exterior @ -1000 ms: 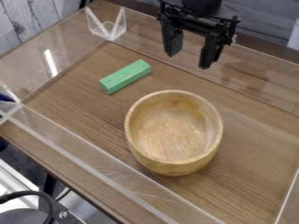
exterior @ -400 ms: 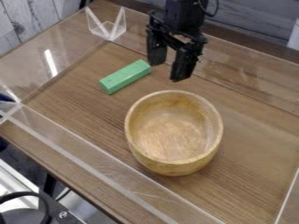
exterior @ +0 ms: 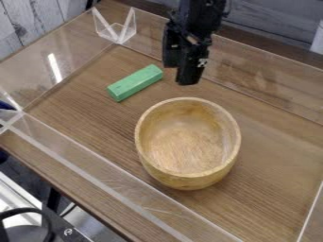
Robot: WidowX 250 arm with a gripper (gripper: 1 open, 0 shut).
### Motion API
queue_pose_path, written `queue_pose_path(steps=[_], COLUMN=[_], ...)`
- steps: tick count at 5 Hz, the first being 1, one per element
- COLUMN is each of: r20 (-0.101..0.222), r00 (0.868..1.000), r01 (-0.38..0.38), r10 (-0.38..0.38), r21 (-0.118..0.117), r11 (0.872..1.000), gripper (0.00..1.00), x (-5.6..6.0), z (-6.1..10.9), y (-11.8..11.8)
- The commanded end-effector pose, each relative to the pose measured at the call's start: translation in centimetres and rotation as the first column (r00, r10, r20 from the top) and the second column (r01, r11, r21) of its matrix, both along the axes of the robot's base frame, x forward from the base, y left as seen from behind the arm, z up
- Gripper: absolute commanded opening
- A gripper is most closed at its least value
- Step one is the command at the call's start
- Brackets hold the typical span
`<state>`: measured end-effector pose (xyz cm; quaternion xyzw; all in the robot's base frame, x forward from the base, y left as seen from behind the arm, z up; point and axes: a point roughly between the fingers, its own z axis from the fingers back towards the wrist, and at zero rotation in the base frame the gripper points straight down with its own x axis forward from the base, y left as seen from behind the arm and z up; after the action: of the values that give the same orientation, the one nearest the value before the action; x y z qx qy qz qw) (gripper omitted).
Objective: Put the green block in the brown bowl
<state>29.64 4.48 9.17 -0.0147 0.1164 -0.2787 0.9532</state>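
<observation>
The round light-brown wooden bowl [exterior: 188,142] sat empty, nearest on the wood-grain table [exterior: 271,104]. Just beyond the bowl, up and to its left, the small bright green rectangular block [exterior: 134,83] lay flat. Behind the bowl's far rim, beside the block's end, the black claw [exterior: 187,66] pointed downward, spread wide and holding nothing.

You are looking at a lab-style test bench, not a home or kitchen: the wooden tabletop [exterior: 76,123] is fenced by low clear acrylic walls [exterior: 89,165] that make a bounded work area. A whitewashed plank wall [exterior: 38,24] stands behind it, and black equipment [exterior: 25,227] sits below the near edge.
</observation>
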Motion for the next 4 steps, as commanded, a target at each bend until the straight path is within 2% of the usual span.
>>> queue_pose_path(steps=[1, 2, 4], r20=[0.055, 0.036, 0.021], r00=[0.995, 0.996, 1.0], r01=[0.078, 0.086, -0.016], r10=[-0.079, -0.087, 0.016], r21=[0.018, 0.023, -0.01], r11=[0.997, 0.996, 1.0], gripper=[1.0, 1.0, 1.0], x=[1.5, 1.5, -0.7], z=[0.9, -0.1, -0.5], y=[1.7, 3.2, 7.7])
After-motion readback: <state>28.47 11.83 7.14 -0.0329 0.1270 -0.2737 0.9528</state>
